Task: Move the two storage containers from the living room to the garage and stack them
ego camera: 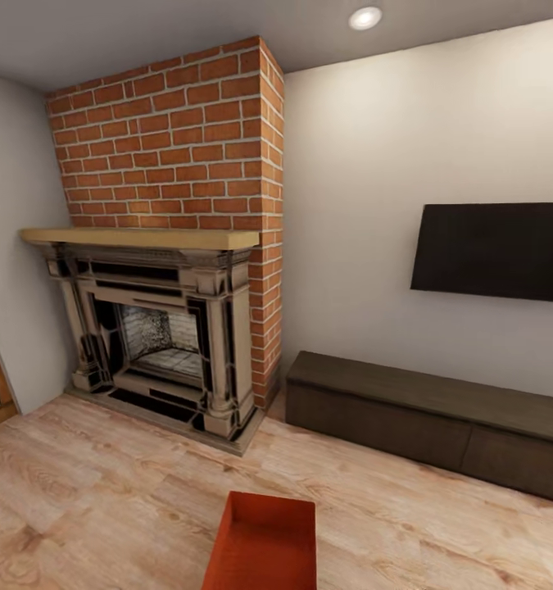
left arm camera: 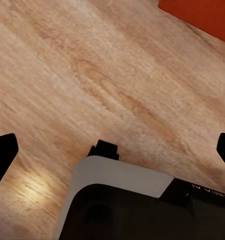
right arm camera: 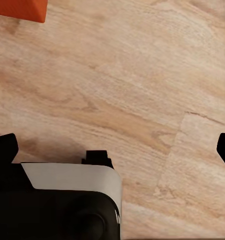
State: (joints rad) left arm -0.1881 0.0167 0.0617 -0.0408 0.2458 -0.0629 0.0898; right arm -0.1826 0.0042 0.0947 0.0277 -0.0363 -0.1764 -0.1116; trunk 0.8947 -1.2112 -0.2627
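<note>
Ahead, an orange-red container (ego camera: 264, 545), possibly two stacked, sits on wood-plank floor (ego camera: 104, 492).

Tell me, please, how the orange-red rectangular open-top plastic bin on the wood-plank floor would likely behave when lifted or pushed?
The orange-red rectangular open-top plastic bin looks rigid, with straight walls, so it probably keeps its shape. It appears empty, so likely light. Resting flat on the smooth wood-plank floor, it should slide rather than roll or tip.
</note>
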